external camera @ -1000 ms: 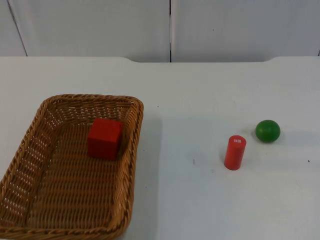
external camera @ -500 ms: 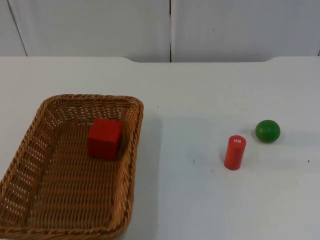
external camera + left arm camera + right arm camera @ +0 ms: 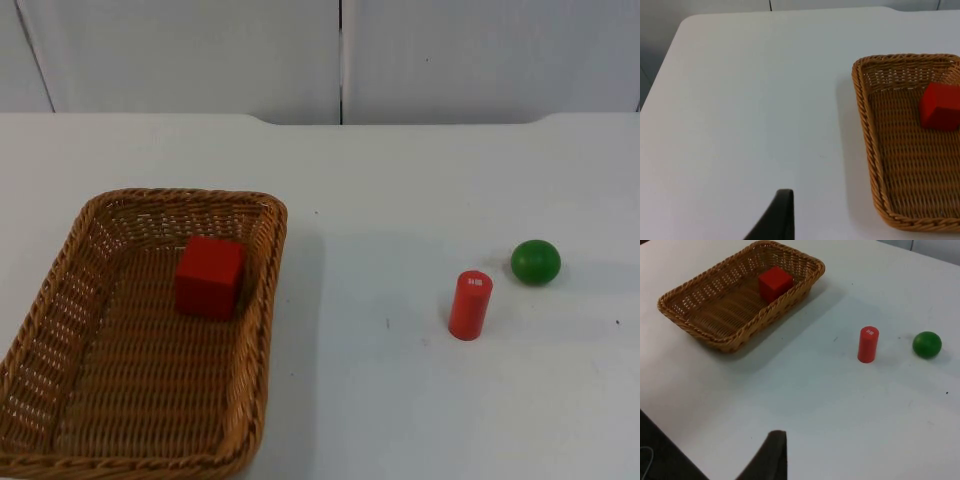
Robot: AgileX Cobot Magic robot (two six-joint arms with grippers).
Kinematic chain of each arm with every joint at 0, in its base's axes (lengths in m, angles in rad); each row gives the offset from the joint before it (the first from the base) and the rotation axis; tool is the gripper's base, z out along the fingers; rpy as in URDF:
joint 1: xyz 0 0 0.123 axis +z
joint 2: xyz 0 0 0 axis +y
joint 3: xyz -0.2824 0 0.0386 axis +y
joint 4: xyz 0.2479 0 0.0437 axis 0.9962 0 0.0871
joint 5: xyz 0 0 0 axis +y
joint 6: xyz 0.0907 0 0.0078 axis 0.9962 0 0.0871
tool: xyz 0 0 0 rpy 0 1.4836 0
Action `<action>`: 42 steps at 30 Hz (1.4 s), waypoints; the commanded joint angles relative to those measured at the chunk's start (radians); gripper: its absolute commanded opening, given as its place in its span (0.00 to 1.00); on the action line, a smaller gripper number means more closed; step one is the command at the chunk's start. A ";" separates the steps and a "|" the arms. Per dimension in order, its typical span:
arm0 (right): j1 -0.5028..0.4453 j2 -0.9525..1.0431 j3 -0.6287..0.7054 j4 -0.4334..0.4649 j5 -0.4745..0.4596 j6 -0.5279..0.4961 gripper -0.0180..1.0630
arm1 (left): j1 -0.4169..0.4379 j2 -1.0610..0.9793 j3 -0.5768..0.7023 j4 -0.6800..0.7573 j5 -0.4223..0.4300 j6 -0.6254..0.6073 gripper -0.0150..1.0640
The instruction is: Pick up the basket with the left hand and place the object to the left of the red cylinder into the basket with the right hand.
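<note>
On the white worktop (image 3: 400, 400), seen from the top view, the wicker basket (image 3: 262, 330) rests flat at the left with the red cube (image 3: 209, 277) already lying inside it, toward its far end. The red cylinder (image 3: 469, 305) stands upright well apart to the right, and the green ball (image 3: 535, 261) sits just beyond it on the right. Nothing else lies between the basket and the cylinder, so the thing to the cylinder's left is, by my reading, the cube itself, and the placing looks done.

In the left wrist view, the basket (image 3: 867, 125) lies off to the side of the left hand (image 3: 782, 220), which hangs well apart from the rim and holds nothing; only one black fingertip shows, so I cannot tell how wide it stands. The cube (image 3: 940, 106) lies on the weave.

In the right wrist view, the right hand (image 3: 772, 455) hangs well back from the basket (image 3: 740, 337), cube (image 3: 775, 283), cylinder (image 3: 868, 344) and ball (image 3: 927, 344), carrying nothing; its spread cannot be told either.

Both arms seem to wait. If any move remains, it calls for the left hand to reach the basket's rim.

Against the earlier frames, nothing has shifted.
</note>
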 commanded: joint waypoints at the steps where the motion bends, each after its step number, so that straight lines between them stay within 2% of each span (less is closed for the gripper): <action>1: -0.003 -0.003 0.003 -0.004 -0.002 -0.008 0.99 | 0.001 -0.004 0.004 0.000 -0.011 0.001 0.99; 39: -0.005 -0.003 0.003 0.005 -0.004 -0.008 0.99 | 0.001 -0.004 0.004 0.000 -0.011 0.001 0.99; 42: -0.005 -0.003 0.003 0.005 -0.004 -0.008 0.99 | 0.021 -0.004 0.004 0.000 -0.011 0.001 0.99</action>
